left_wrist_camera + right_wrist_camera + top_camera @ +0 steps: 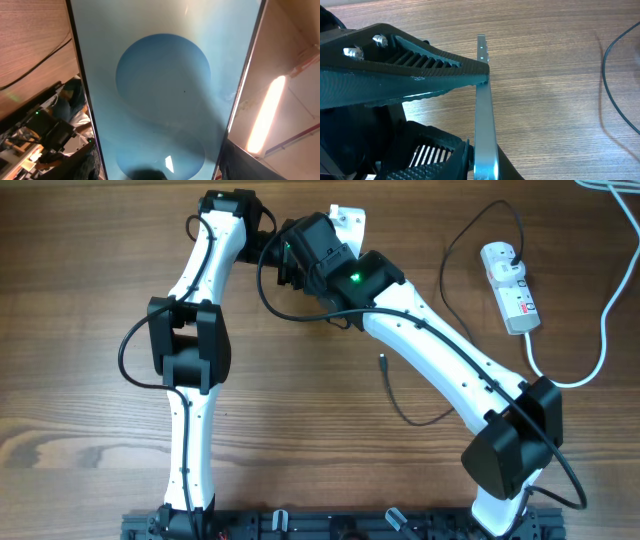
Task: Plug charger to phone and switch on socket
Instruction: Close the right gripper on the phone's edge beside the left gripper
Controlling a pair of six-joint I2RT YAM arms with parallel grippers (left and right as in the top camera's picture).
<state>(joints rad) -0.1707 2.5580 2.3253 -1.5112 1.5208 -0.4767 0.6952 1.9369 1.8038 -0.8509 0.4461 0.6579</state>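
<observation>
The phone (165,75) fills the left wrist view with its teal screen facing the camera. It is held up off the table. My left gripper (160,167) is shut on its long edges. In the right wrist view the phone (484,115) shows edge-on, and my right gripper (485,160) is shut on its two faces. In the overhead view both grippers meet at the top centre, left (268,240) and right (300,260), and mostly hide the phone. The charger's black plug tip (383,362) lies free on the table by the right arm. The socket (510,285) lies at the far right.
The charger's thin black cable (470,230) loops from the socket, passes under the right arm and also shows in the right wrist view (610,75). A thick white cord (600,330) curves off the socket toward the right table edge.
</observation>
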